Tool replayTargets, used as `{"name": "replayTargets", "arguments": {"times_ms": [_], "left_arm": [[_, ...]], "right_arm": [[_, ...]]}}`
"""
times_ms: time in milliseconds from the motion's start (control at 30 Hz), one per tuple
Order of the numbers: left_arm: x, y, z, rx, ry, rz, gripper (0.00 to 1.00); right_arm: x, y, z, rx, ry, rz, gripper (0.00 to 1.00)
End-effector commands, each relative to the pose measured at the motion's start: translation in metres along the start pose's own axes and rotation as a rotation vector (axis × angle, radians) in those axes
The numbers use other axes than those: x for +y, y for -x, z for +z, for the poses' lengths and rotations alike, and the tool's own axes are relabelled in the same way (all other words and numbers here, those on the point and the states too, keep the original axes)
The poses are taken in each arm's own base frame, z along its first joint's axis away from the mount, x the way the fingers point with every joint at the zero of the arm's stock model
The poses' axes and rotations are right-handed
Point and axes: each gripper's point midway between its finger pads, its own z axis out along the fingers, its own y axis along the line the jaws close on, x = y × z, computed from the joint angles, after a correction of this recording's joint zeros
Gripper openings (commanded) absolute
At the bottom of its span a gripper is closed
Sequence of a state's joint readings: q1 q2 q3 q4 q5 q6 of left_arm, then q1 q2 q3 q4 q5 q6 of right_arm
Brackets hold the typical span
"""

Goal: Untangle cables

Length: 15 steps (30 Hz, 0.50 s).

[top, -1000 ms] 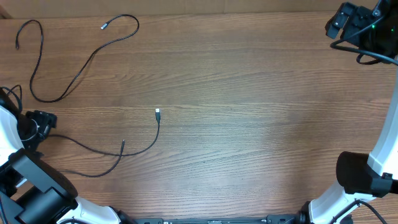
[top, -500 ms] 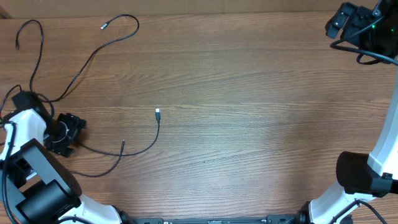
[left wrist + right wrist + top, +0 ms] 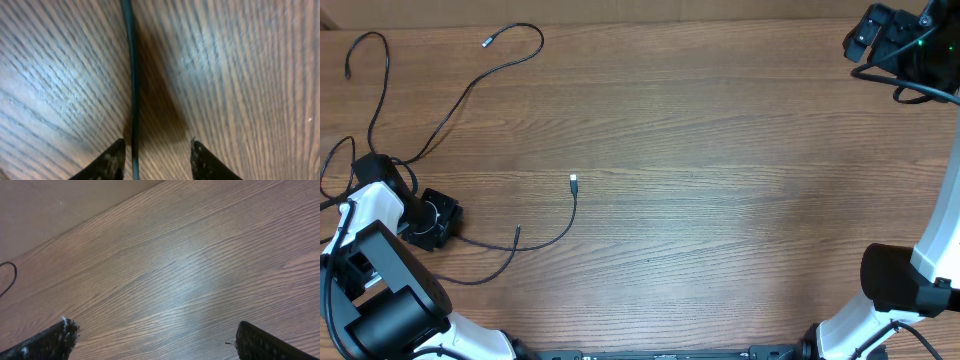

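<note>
Cables (image 3: 570, 215) all sit on the left half of the table (image 3: 740, 200), loose, not coiled. The upper strand (image 3: 469, 88) snakes from the far left corner out to a silver plug (image 3: 487, 42). The lower strand runs from the left gripper (image 3: 438, 218) across and up to a white plug (image 3: 573, 181), and it seems to cross another thin strand near that strand's free tip (image 3: 518, 229).

In the left wrist view the left gripper is low over the wood, jaws part-way open. The lower strand (image 3: 131, 75) passes between them, tight against one finger (image 3: 107, 162) with a clear gap to the other. Nothing is clamped yet. The right gripper (image 3: 157, 340) is spread wide, empty, parked at the far right corner, well apart from everything. A bit of cord (image 3: 10, 277) shows at its view's left edge.

Risks, as a judgement:
- The strand is off-centre in the jaws, so a close could pinch it at a finger edge, or it could slip out on the lift.
- Dragging it could pull the crossing tighter or sweep it over the upper strand, which lies near.
- A plug tip could snag.
- The arm's own thick wires are close by and easy to confuse with the cords.

No brand, label or readable writing anywhere.
</note>
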State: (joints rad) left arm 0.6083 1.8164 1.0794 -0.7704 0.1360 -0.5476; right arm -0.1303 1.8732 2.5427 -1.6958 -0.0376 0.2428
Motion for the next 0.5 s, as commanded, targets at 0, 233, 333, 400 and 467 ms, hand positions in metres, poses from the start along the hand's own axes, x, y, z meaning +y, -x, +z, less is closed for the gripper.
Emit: {"name": "replayTargets", "arguments": {"times_ms": [0,233,333,400,467], "left_arm": [[0.0030,0.0000,0.0060,-0.003,0.012,-0.005,0.28],[0.0055,-0.0036,0.0060,0.012,0.023,-0.020,0.34],[0.0099,-0.0032,0.0063,0.006,0.046,-0.019,0.42],[0.0116,-0.0034,0.0068,0.004,0.054,-0.020,0.40],[0.0123,-0.0042,0.0079,0.005,0.054,-0.020,0.38]], "right_arm": [[0.0001,0.0012,-0.0086,-0.023,0.005,0.004,1.00],[0.0001,0.0011,-0.0086,-0.023,0.005,0.004,1.00],[0.0001,0.0011,-0.0086,-0.023,0.005,0.004,1.00],[0.0001,0.0011,-0.0086,-0.023,0.005,0.004,1.00],[0.0001,0.0011,-0.0086,-0.023,0.005,0.004,1.00]]}}
